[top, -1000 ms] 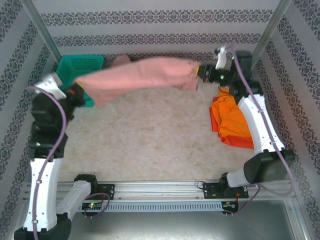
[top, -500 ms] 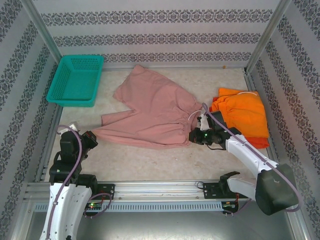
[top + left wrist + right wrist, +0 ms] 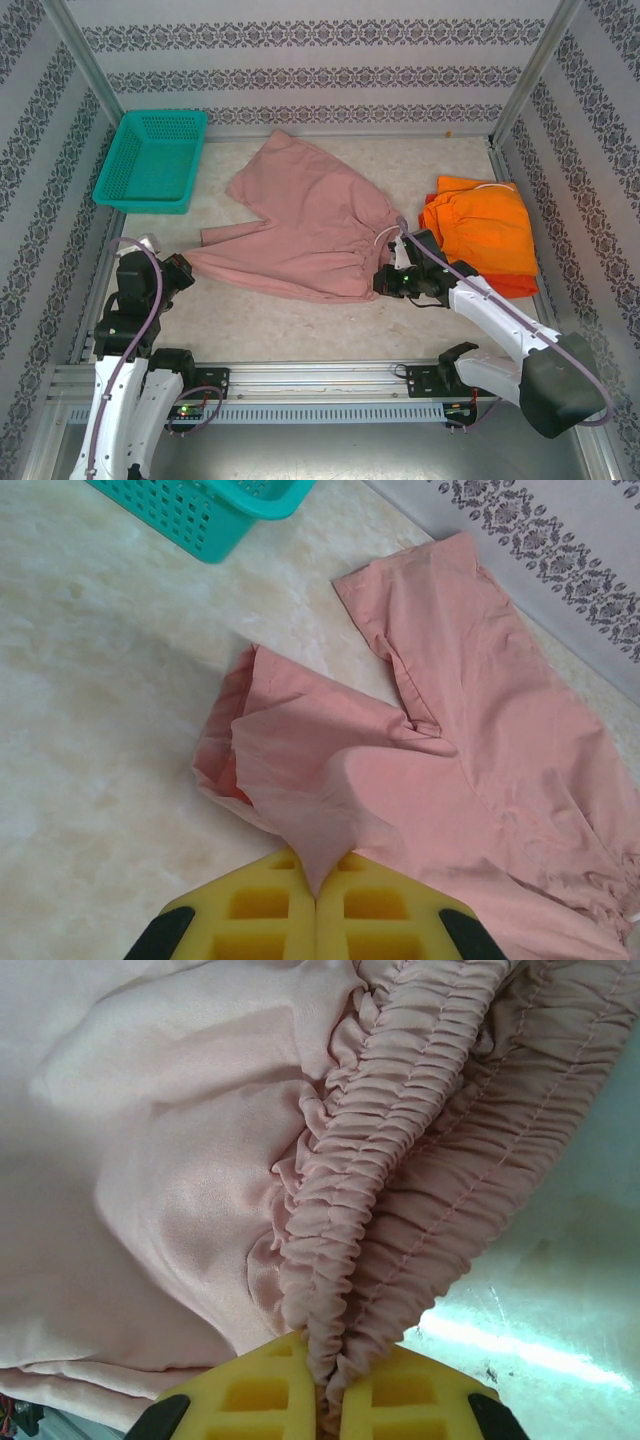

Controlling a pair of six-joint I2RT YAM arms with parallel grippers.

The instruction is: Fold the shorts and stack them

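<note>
Now flat on the table [image 3: 300,320], the pink shorts [image 3: 305,235] are pinched at a leg hem [image 3: 225,750] by the left gripper [image 3: 316,880] and at the waistband [image 3: 400,1130] by the right gripper [image 3: 325,1380]; pulling apart evenly should smooth wrinkles before folding.

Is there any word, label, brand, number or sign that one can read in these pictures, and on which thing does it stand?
None can be read. The pink shorts, the orange shorts and the teal basket bear no writing; the walls carry only an ornamental pattern, not letters.
</note>
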